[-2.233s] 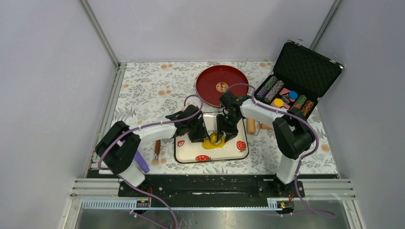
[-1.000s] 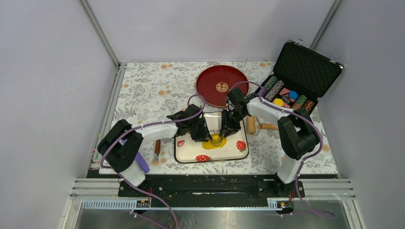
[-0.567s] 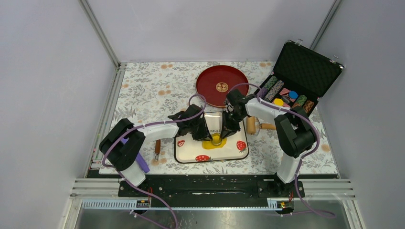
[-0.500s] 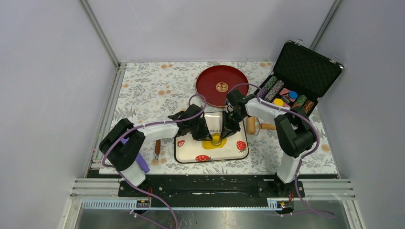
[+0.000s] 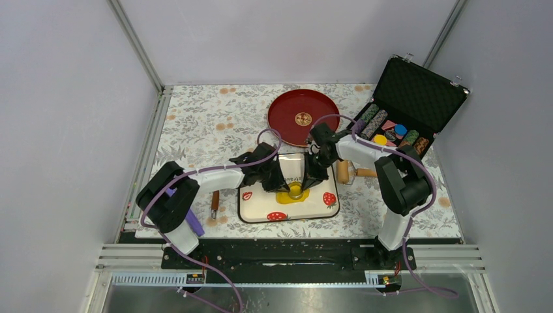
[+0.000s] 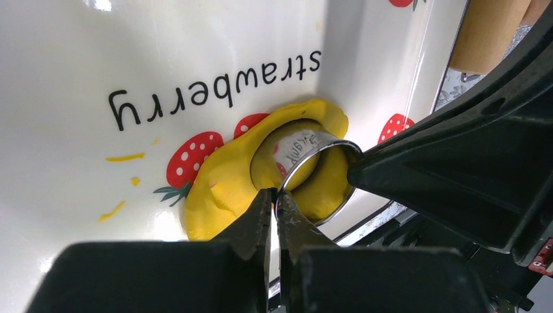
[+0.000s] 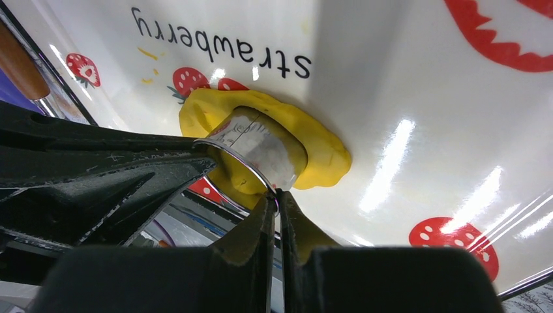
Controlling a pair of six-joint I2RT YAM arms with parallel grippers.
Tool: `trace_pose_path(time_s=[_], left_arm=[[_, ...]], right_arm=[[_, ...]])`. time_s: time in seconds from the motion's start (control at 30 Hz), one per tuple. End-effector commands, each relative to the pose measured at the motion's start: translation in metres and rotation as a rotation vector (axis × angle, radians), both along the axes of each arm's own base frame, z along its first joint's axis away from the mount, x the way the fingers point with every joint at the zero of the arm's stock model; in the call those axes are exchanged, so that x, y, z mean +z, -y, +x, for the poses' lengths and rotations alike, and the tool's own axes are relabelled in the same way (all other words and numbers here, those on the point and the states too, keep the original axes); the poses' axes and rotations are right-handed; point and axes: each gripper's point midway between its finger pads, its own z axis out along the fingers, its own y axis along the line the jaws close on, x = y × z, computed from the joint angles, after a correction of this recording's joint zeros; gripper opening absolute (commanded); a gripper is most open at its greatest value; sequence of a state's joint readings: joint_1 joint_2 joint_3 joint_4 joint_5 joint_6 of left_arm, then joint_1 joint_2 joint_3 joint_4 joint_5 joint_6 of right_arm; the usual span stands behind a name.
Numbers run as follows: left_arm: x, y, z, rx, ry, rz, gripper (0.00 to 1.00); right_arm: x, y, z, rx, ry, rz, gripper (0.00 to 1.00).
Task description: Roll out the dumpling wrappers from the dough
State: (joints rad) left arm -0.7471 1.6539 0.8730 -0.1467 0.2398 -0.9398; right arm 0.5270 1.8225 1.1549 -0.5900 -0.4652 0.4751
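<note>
The dough (image 5: 287, 196) is a flattened yellow patch on the white strawberry tray (image 5: 261, 212). A metal ring cutter (image 5: 297, 191) stands pressed into it, with yellow dough (image 6: 222, 189) inside and around the ring. My left gripper (image 6: 274, 193) is shut on the ring cutter's (image 6: 306, 147) near rim. From the opposite side my right gripper (image 7: 276, 194) is shut on the ring cutter's (image 7: 254, 147) rim, over the dough (image 7: 319, 153). In the top view the left gripper (image 5: 284, 185) and right gripper (image 5: 307, 182) meet over the ring. Separate dumpling wrappers are out of view.
A wooden rolling pin (image 5: 343, 171) lies just right of the tray. Behind the tray is a red plate (image 5: 303, 117), and an open case of poker chips (image 5: 394, 130) stands at the back right. A wooden-handled tool (image 5: 214, 203) lies left of the tray.
Both grippers have closed onto the ring cutter's rim from either side. The arms and the ring have barely shifted.
</note>
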Motion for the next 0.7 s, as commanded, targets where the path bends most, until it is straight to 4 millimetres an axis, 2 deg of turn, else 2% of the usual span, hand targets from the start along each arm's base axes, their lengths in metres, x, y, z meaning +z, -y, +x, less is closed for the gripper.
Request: trace_pose_path(time_s=[0.0,0.37,0.67], left_arm=[[-0.022,-0.006,-0.009,0.002,-0.034,0.050,0.00],[-0.032,-0.014,-0.016,0.020,-0.037,0.101,0.00],[-0.041,-0.028,-0.020,0.051,-0.054,0.174,0.00]], right_arm=[[-0.024,0.017,-0.015,0.011,-0.030,-0.077,0.00],[-0.051,0.028,-0.027,0.003,-0.032,-0.111,0.00],[-0.055,0.035,-0.028,-0.002,-0.040,-0.151,0.00]])
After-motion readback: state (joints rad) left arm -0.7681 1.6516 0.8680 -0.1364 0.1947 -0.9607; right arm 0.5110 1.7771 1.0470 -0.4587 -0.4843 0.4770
